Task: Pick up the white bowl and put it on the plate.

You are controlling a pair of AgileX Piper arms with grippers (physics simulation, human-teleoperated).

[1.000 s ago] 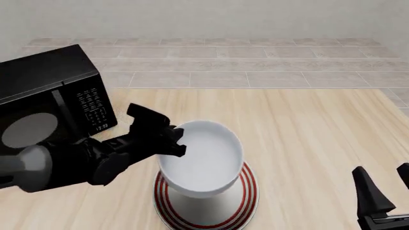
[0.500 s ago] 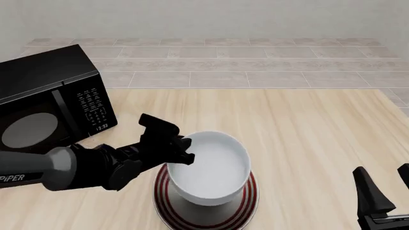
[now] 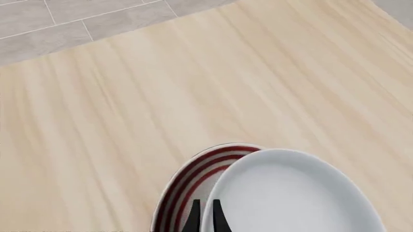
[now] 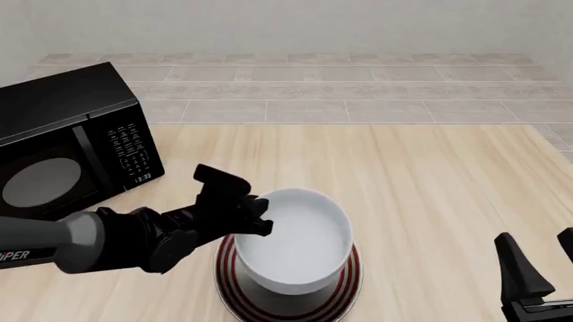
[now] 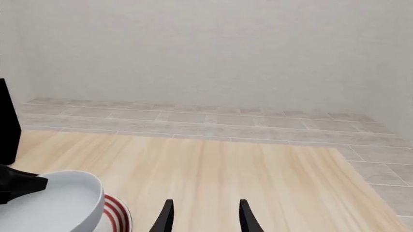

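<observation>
The white bowl (image 4: 297, 243) is upright over the red-ringed plate (image 4: 345, 285) near the table's front middle; I cannot tell whether it rests on the plate. My left gripper (image 4: 259, 218) is shut on the bowl's left rim. In the left wrist view the two fingertips (image 3: 194, 220) pinch the rim of the bowl (image 3: 290, 193), with the plate (image 3: 187, 176) showing beneath. My right gripper (image 4: 537, 268) is open and empty at the front right, well apart from both. The right wrist view shows its gripper (image 5: 205, 217), the bowl (image 5: 55, 203) and a strip of the plate (image 5: 117, 210).
A black microwave (image 4: 67, 141) stands at the table's back left, close behind my left arm. The table's far edge meets a tiled floor (image 4: 313, 87) and a grey wall. The table's right edge runs near my right gripper.
My left gripper has carried the bowl slightly right and down toward the plate. The right arm has not moved.
</observation>
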